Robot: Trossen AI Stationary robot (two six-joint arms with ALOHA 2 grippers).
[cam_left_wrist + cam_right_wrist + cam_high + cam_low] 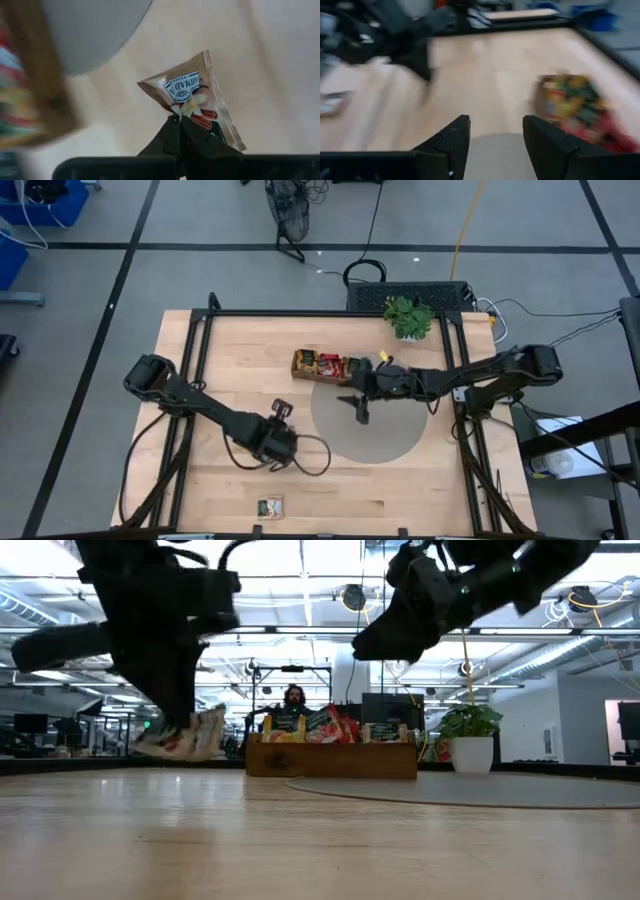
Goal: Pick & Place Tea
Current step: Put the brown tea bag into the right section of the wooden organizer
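Wooden table [420,490], items listed from its near edge to its far edge. One tea sachet [269,506], pale, lies flat on the wood close to the near edge, left of the middle. Left gripper [181,126], over the left-centre of the table and lifted off the wood in the low view, fingers pinched tight on a second tea sachet [192,97], brown and white with a flower print and the lettering "AHMAD"; this sachet hangs creased and tilted. Round grey mat [385,430], flat, right of centre. Right gripper [361,411], poised above the mat's left part, fingers [451,142] partly open, nothing between them. Wooden compartment tray [300,364], just beyond the mat's far rim, filled with upright sachets, mostly red with some yellow and green. Small green potted plant [409,317], at the far edge, right of the tray.
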